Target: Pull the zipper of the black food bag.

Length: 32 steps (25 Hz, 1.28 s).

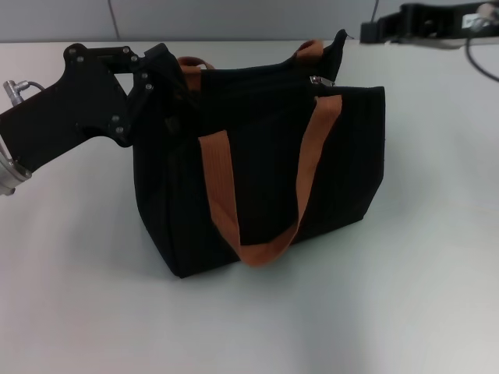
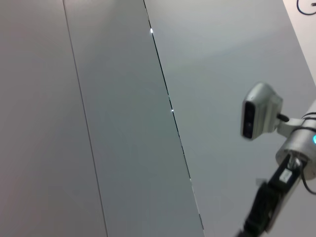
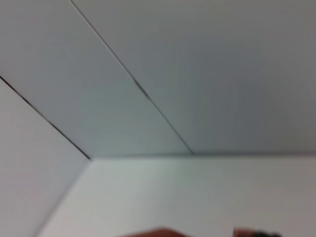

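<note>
Bag position: black food bag (image 1: 261, 167) stands upright near the middle of the white table (image 1: 405, 296), one brown-orange strap (image 1: 261, 187) draped down its front face, the other strap's loops showing at the back edge. Zipper pull (image 1: 317, 80), small and silver, sits on the top track toward the bag's right end, just beside where the front strap rises.

Left gripper (image 1: 168, 78) is pressed in at the bag's top left corner. Black fingers against black fabric; cannot tell whether they are parted or pinching the cloth. Right gripper (image 1: 374, 33) lies at the far edge of the table, well apart from the pull; its fingers cannot be read either. Both wrist views show mostly wall panels; the left wrist view catches the other arm's wrist camera (image 2: 259, 111).

Risks, as judged:
- Bag is soft and light. If the left hold is loose, a tug on the pull likely drags or tips the whole bag instead of running the slider.
- Pull is small and lies flat; fingers may close on strap or fabric instead.
- Pulling off-line from the track could jam the slider.
</note>
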Tool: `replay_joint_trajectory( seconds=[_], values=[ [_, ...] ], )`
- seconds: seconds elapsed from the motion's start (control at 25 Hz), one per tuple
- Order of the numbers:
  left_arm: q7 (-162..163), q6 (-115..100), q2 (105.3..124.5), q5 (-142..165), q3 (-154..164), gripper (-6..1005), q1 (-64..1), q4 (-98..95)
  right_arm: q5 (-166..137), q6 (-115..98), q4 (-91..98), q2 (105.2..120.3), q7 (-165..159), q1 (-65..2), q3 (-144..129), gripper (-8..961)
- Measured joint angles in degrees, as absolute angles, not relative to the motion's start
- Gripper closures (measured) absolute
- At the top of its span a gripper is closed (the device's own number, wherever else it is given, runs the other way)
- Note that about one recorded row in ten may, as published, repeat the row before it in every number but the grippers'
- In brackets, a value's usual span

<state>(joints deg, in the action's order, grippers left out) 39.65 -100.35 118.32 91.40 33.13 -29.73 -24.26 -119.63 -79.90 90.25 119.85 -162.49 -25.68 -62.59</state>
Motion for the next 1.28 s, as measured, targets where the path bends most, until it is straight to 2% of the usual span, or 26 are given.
replay_joint_trajectory(
  seconds=[0.2, 0.36, 0.4, 0.52, 0.56, 0.6, 0.68, 0.72, 0.76, 0.8, 0.92, 0.96, 1.12, 1.16, 1.28],
  values=[
    [40.33, -100.33, 118.34, 91.38, 33.13, 965, -29.07, -24.19, -101.54, -79.43, 81.76, 119.36, -145.04, -22.02, -57.53, 954],
    [40.45, -99.94, 118.36, 91.38, 33.13, 965, -28.42, -24.04, -85.29, -90.56, 62.62, 118.63, -120.09, -21.97, -47.57, 870],
    [40.65, -99.72, 118.4, 91.37, 33.13, 965, -27.86, -23.92, -85.29, -90.56, 62.62, 118.63, -120.09, -21.97, -47.57, 849],
    [41.75, -99.15, 118.39, 91.38, 33.13, 965, -27.22, -23.86, -83.85, -99.98, 50.55, 116.44, -107.56, -23.77, -41.92, 744],
    [42.64, -98.6, 118.37, 91.51, 33.17, 965, -27.02, -23.84, -83.96, -104.97, 42.96, 114.2, -99.85, -24.69, -40.82, 703],
    [42.64, -98.6, 118.37, 91.51, 33.17, 965, -27.02, -23.84, -83.96, -104.97, 42.96, 114.2, -99.85, -24.69, -40.82, 661],
    [43.86, -97.76, 118.36, 91.78, 33.4, 965, -26.78, -23.83, -85.27, -109.03, 37.31, 112.19, -91.02, -25.07, -41.4, 542],
    [43.86, -97.76, 118.36, 91.78, 33.4, 965, -26.78, -23.83, -86.64, -110.36, 35.96, 111.84, -87.21, -25.07, -41.66, 465],
    [43.86, -97.76, 118.36, 91.78, 33.4, 965, -26.78, -23.83, -90.94, -112.29, 34.49, 111.93, -80.15, -24.82, -41.94, 388],
    [43.86, -97.76, 118.36, 91.78, 33.4, 965, -26.78, -23.83, -90.94, -112.29, 34.49, 111.93, -80.15, -24.82, -41.94, 375],
    [48.9, -96.02, 117.82, 95.47, 35.25, 927, -25.45, -24.31, -97.5, -112.87, 34.58, 113.41, -72.83, -24.3, -41.8, 337],
    [50.79, -95.77, 117.44, 96.67, 35.35, 907, -25.35, -24.39, -100.93, -112.63, 34.58, 114.25, -70.02, -24.15, -41.52, 324],
    [58.55, -95.57, 115.7, 100.21, 35.4, 822, -25.24, -25.41, -103.56, -111.53, 34.1, 114.89, -67.61, -24.09, -41.59, 274],
    [63.46, -96.15, 114.44, 102.48, 35.4, 793, -25.06, -26.86, -104.79, -110.49, 33.83, 115.36, -66.32, -24.15, -41.76, 261],
    [68.16, -97.32, 113.16, 103.98, 35.34, 708, -24.54, -28.68, -106.32, -109.16, 33.74, 116.05, -65.61, -24.45, -41.81, 261]
  ],
)
